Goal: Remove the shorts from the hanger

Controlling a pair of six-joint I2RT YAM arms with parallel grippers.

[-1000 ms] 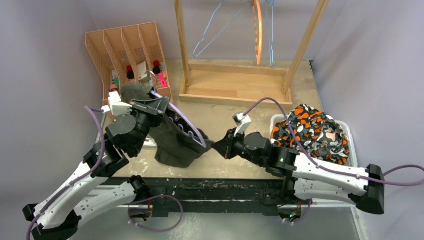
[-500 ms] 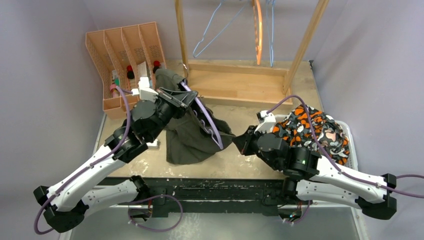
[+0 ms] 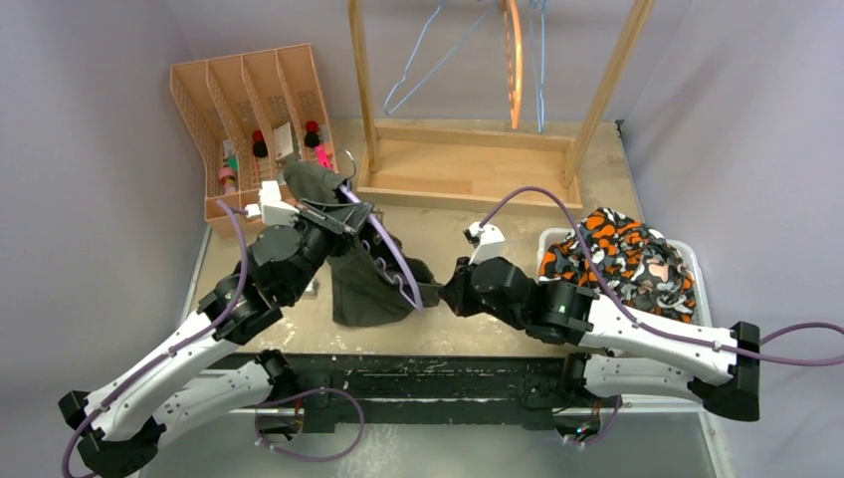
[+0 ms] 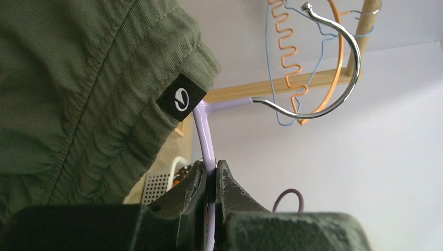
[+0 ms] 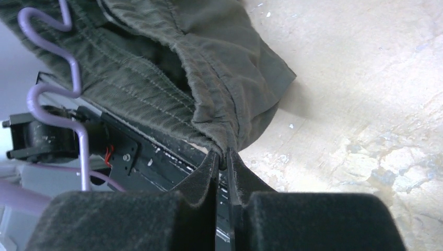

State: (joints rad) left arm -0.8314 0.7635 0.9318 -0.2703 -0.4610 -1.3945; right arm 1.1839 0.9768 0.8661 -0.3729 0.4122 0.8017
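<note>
Left gripper is clamped tight on the purple hanger, anchoring it. Right gripper pinches the hem of the olive shorts, fingers nearly closed.

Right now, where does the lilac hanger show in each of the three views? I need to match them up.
Top external: the lilac hanger runs diagonally at centre, from the left gripper toward the right gripper.
Left wrist: centre, stem rising out of the shut jaws, hook curving upper right.
Right wrist: wavy bar at the left edge.
Shared landmark: the olive green shorts.
</note>
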